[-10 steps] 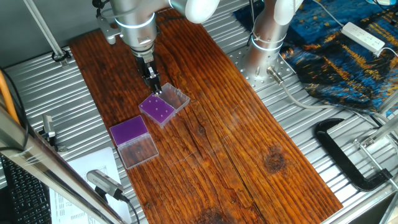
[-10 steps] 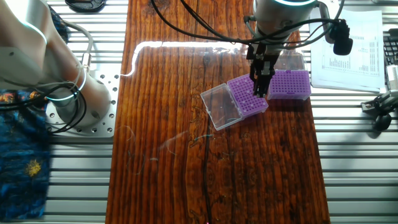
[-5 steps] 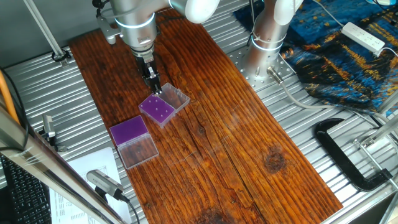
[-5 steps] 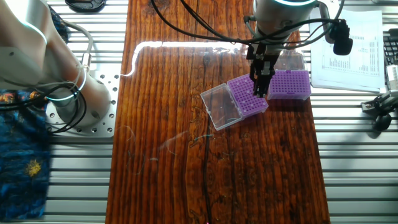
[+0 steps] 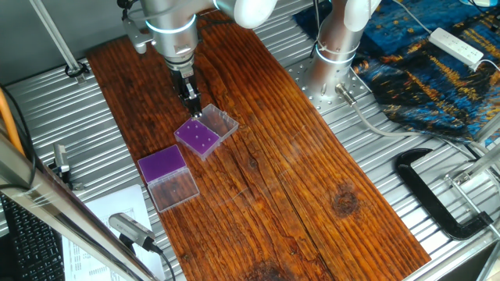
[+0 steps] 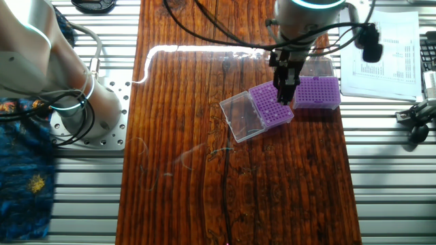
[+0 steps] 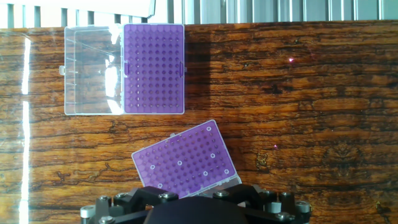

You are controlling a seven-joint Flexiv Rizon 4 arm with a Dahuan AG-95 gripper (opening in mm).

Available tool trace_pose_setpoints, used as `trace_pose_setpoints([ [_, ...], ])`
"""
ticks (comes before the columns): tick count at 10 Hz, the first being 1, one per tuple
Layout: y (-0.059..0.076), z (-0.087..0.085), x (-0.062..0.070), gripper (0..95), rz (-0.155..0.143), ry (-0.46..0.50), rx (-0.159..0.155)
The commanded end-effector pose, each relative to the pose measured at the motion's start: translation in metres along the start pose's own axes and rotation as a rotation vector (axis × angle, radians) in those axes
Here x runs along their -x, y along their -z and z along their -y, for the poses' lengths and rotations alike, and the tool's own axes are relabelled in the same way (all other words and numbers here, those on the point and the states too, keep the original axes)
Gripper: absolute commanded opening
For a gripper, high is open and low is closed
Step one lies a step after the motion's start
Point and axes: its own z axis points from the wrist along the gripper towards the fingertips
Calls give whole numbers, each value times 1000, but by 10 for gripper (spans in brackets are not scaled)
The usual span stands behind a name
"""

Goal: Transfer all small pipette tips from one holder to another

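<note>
A tilted purple-topped holder (image 7: 183, 160) lies just ahead of my hand and carries several small pipette tips (image 7: 179, 163), seen as pale rings scattered over its grid. A second purple holder (image 7: 153, 68) sits farther off, square to the view, with all its holes dark. In the fixed views my gripper (image 5: 192, 109) (image 6: 283, 101) hangs just above the tilted holder's (image 5: 197, 138) far edge. Its thin fingers look pressed together. No tip can be made out between them. The hand view shows only the dark gripper housing (image 7: 193, 210), and the fingertips are hidden.
Each holder has a clear hinged lid folded open beside it (image 7: 93, 70) (image 6: 242, 117). Both stand on a dark wooden board (image 5: 297, 164) set on a ribbed metal table. The robot base (image 5: 336, 55), a black clamp (image 5: 437, 195) and papers (image 6: 381, 54) lie around the board.
The arm and gripper have barely moved over the tilted holder. Both holders stay where they were.
</note>
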Motion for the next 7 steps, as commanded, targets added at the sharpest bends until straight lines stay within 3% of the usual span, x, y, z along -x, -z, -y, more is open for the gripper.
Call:
trace_pose_setpoints([
  [1, 0, -1, 2, 0, -11, 6, -3],
  [7, 4, -3, 8, 0, -16, 33, 1],
])
